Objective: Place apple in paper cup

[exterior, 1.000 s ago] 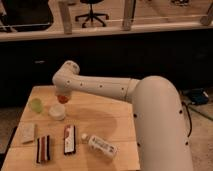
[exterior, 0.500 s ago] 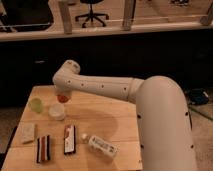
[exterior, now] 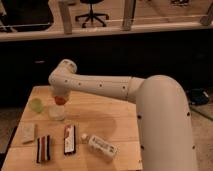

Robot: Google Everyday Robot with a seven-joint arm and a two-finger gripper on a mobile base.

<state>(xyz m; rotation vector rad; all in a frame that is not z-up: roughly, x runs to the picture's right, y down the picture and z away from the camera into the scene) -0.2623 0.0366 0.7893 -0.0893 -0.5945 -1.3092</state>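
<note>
The apple (exterior: 60,100) is a small orange-red ball held at the tip of my gripper (exterior: 59,98), just above the paper cup (exterior: 56,112). The cup is short and whitish-cream and stands on the left part of the wooden table (exterior: 115,120). My white arm reaches from the right across the table to that spot. The gripper itself is mostly hidden behind the wrist and the apple.
A pale green round cup (exterior: 35,104) stands left of the paper cup. At the table's front lie a pale packet (exterior: 27,132), a striped bar (exterior: 44,148), a dark red-striped bar (exterior: 69,139) and a lying white bottle (exterior: 101,145).
</note>
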